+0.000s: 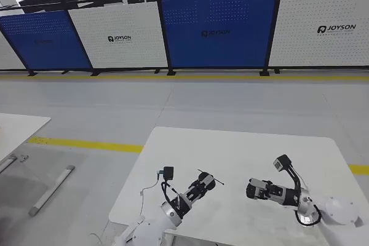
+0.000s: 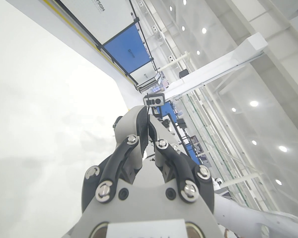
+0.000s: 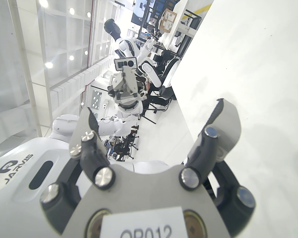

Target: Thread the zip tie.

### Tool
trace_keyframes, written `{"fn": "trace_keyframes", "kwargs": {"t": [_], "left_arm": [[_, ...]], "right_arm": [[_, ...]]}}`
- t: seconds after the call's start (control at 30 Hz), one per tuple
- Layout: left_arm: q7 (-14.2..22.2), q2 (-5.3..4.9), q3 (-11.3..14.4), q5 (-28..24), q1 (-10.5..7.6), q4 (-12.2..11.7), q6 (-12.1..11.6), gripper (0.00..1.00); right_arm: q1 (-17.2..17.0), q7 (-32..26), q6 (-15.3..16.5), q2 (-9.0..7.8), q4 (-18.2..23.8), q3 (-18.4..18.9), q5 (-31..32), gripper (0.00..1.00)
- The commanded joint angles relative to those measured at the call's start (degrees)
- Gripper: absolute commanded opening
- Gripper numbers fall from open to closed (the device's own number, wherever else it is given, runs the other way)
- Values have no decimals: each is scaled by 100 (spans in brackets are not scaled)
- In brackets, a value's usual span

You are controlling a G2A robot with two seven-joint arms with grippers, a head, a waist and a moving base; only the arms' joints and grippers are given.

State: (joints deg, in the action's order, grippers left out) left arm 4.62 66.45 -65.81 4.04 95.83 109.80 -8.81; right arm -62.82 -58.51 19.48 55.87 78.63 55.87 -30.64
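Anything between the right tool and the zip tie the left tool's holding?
Nothing visible. The right tool, open, faces the zip tie pinched in the left tool, with just a gap of air over the table between them.

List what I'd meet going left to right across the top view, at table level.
Neighbouring white table → left gripper, shut on the zip tie → right gripper, open. Both grippers are over the main table.
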Motion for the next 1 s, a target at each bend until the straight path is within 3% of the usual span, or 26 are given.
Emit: {"fn": "trace_keyframes", "kwargs": {"t": [0.0, 0.3, 0.43, 0.57, 0.63, 0.97], "left_arm": [[-156, 39, 176, 105, -185, -288, -21, 0], [-167, 44, 194, 99, -201, -308, -21, 0], [177, 28, 278, 255, -198, -385, 82, 0], [137, 7, 381, 989, -176, -575, 71, 0], [55, 27, 435, 786, -171, -583, -20, 0], [35, 32, 442, 737, -174, -586, -9, 0]], "right_arm": [[0, 0, 0, 0, 0, 0, 0, 100], [0, 0, 0, 0, 0, 0, 0, 100], [0, 0, 0, 0, 0, 0, 0, 100], [0, 0, 0, 0, 0, 0, 0, 100], [0, 0, 0, 0, 0, 0, 0, 100], [0, 0, 0, 0, 0, 0, 0, 100]]}}
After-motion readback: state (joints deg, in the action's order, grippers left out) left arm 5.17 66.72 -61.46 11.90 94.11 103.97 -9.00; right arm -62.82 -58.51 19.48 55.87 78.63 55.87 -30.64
